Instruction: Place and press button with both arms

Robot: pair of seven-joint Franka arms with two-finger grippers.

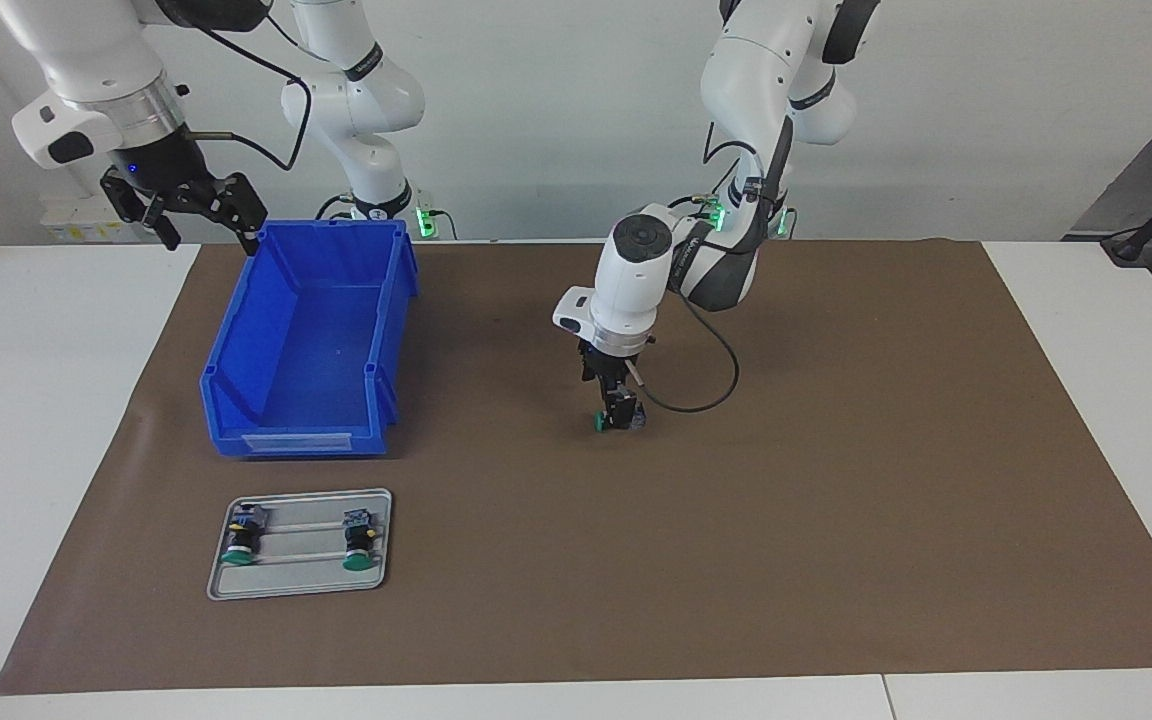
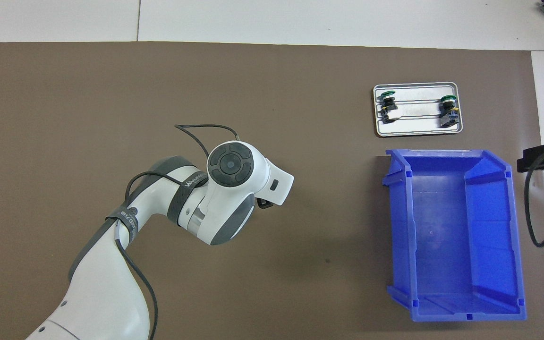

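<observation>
I judge the task barely begun. The button lies on its side on the brown mat, well away from the blue bin toward the left arm's end of the counter. The left pincer is down at it, straddling the black collar with its fingers spread; I see no closure, so nothing is gripped or lifted. Placing and pressing are both left to do.

The right pincer hangs spread and empty high up near the bin's corner farthest from the robots, toward the right arm's end; I take that arm to be waiting.

Two more buttons lie in the grey tray, which sits just beside the bin, farther from the robots.

The facing view alone shows the left pincer meeting the button. Overhead, the left arm's wrist hides the button entirely, with only a black scrap of the pincer peeking out. The overhead view does give the bin's bare floor plainly, and the tray's buttons with their green caps pointing away from the bin.
</observation>
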